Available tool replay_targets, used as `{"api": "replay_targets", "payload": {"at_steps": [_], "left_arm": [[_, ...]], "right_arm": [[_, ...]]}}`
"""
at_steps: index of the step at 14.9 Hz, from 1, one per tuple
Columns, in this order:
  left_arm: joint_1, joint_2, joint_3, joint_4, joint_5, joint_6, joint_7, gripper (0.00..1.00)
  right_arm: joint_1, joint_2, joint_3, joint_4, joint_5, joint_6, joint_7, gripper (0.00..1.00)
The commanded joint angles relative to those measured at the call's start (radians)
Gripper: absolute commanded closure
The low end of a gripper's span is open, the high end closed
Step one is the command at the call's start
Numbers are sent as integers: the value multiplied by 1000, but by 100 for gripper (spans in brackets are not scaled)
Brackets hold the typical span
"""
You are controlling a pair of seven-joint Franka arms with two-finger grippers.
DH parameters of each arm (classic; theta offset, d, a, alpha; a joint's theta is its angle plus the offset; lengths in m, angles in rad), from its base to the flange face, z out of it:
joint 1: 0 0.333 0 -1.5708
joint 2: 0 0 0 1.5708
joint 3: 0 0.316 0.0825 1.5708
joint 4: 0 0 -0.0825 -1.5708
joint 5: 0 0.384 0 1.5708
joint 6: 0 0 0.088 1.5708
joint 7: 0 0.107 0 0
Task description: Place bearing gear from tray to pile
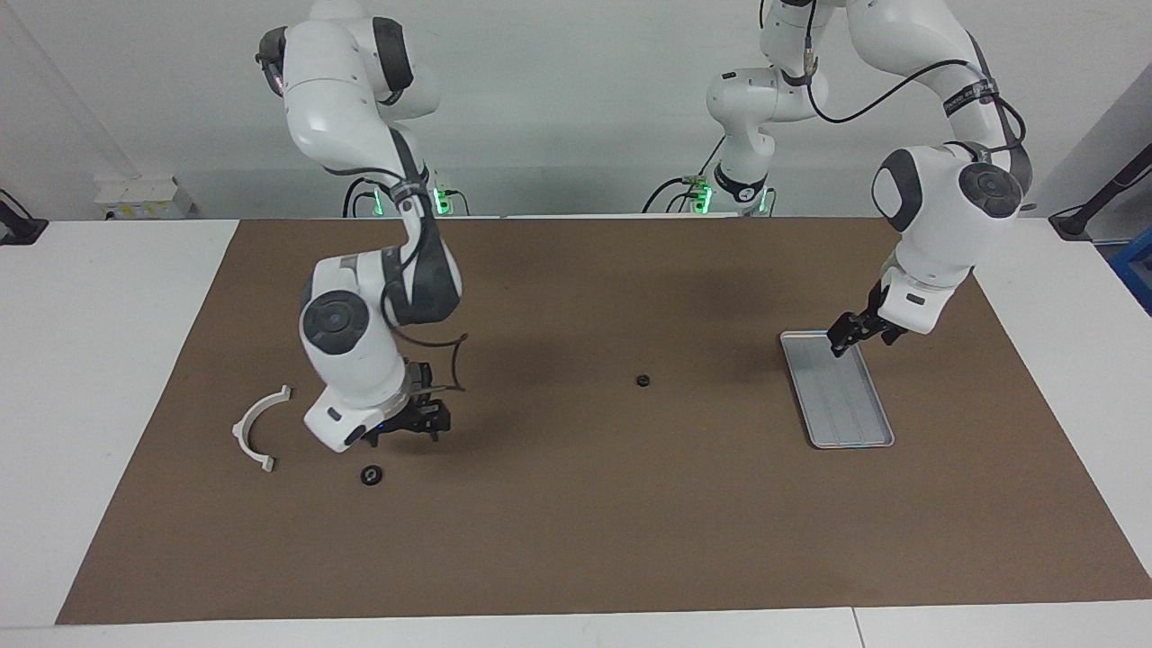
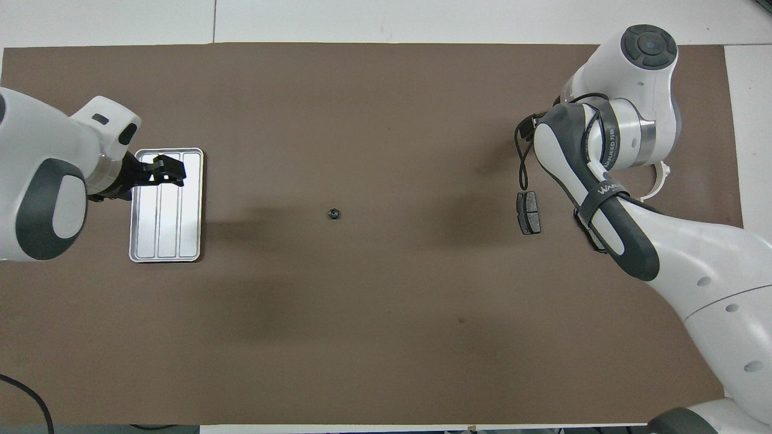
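Note:
The silver tray lies toward the left arm's end of the table and holds nothing. My left gripper hovers open and empty over the tray's end farther from the robots. One small black bearing gear lies alone at mid-table. A second one lies on the mat by the pile, beside the white half-ring bracket. My right gripper is open and empty just above the mat, beside that gear. One dark plate shows; the other is mostly under the right arm.
A brown mat covers the table, with white table surface around it. The right arm's body stands low over the pile and hides its gripper in the overhead view.

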Motion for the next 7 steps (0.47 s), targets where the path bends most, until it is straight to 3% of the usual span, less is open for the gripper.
{"api": "replay_targets", "payload": {"at_steps": [1,4,7], "left_arm": [[63,-16,-14,-14,6,-14,97,0],[74,-17,-14,-13,6,-9,111,0],[74,-17,-14,-11,6,-8,110,0]], "right_arm": [[164,-23,-3,37,11,-52,321,0],[291,11,-3,60,4,-37,606,0],[379,144,-5,213,1,-38,768,0]]}}
